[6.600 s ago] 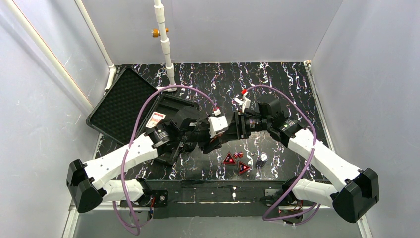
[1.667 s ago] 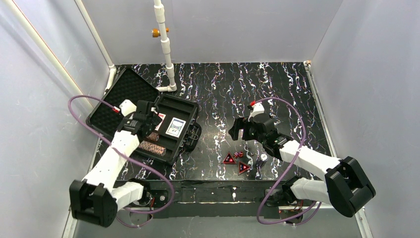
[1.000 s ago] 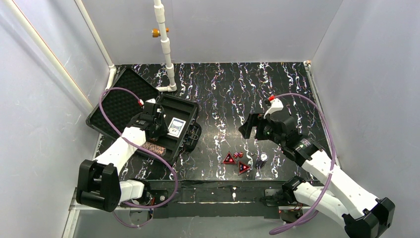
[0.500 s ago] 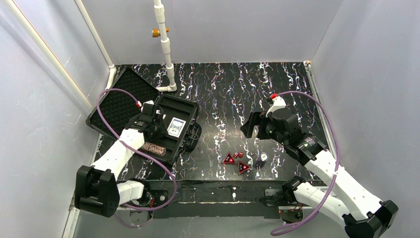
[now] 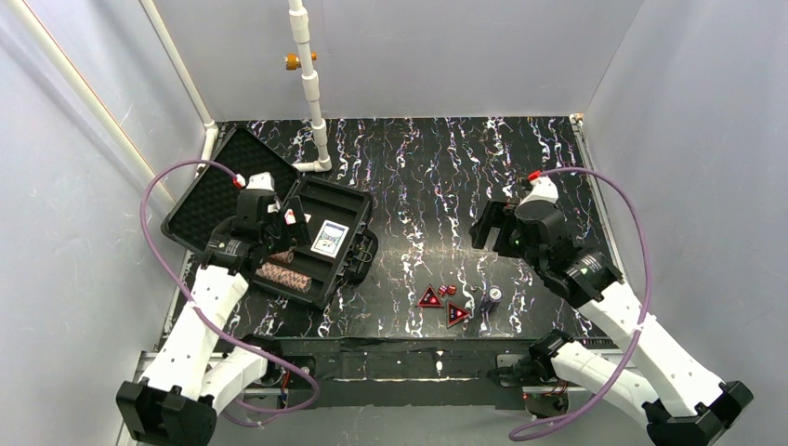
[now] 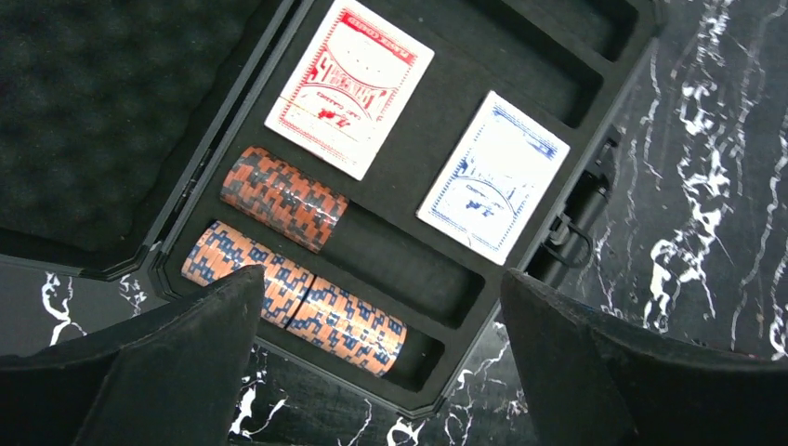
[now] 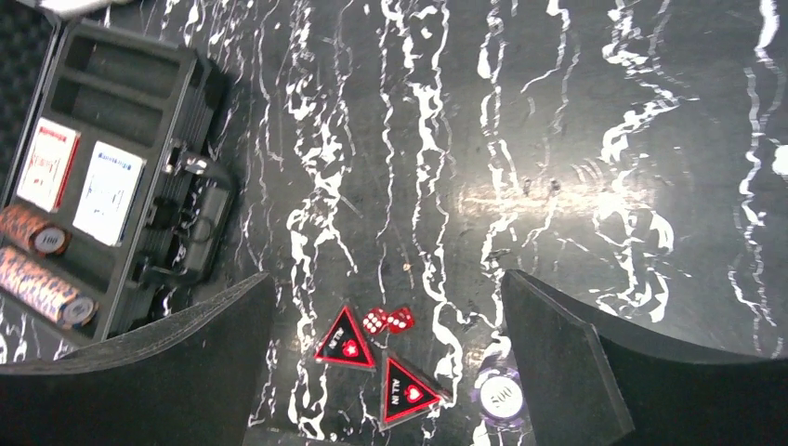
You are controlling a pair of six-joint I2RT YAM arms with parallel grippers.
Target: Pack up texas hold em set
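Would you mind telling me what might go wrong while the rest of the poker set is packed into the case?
The dice lie close beside one red triangle, so the open right pincer may knock either away while grasping. Both triangles lie flat on the table and could slide rather than lift. The small chip stack beside them might topple and scatter if bumped.

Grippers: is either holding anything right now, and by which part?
Nothing is held. The left gripper hangs open above the case; the right gripper is open over the table, empty.
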